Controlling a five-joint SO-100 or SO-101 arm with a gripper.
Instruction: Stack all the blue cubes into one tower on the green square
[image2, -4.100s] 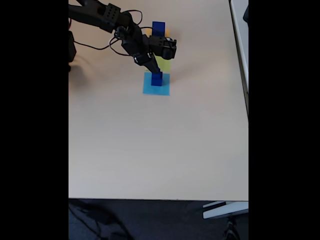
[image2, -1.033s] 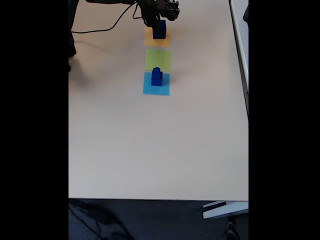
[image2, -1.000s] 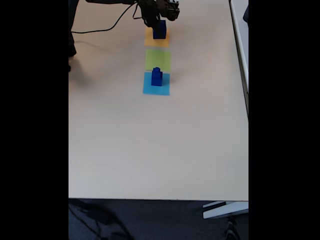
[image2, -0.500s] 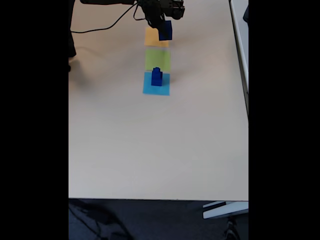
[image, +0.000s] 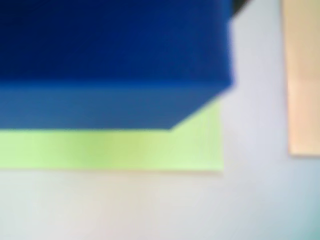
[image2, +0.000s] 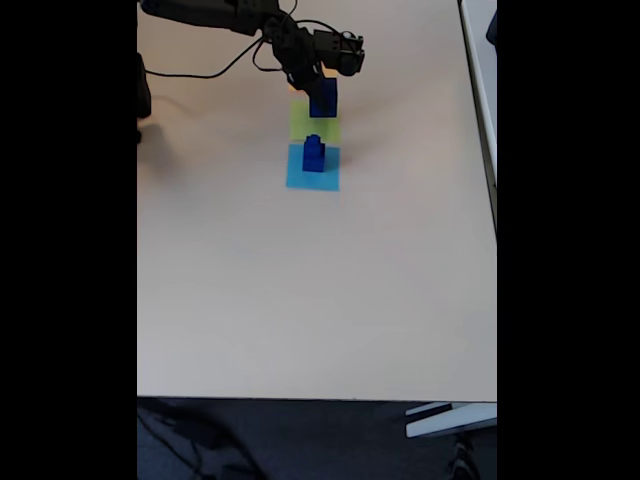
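Observation:
In the fixed view my gripper (image2: 322, 92) is shut on the large blue cube (image2: 323, 100) and holds it above the far part of the green square (image2: 314, 126). Just below it in that view, a medium blue cube with a small one on top (image2: 314, 155) stands on the light-blue paper square (image2: 310, 178). In the wrist view the held cube (image: 110, 60) is blurred and very close. The green square (image: 115, 150) lies under it and sticks out past its lower edge.
An orange-yellow square (image: 302, 75) lies at the right edge of the wrist view, apart from the green one. The arm (image2: 215, 14) and its cable reach in from the top left of the fixed view. The beige table (image2: 320, 300) stretches wide below the squares.
The gripper has lifted the large blue cube off the orange-yellow square and carried it down the fixed view to above the green square. The two-cube stack has not moved.

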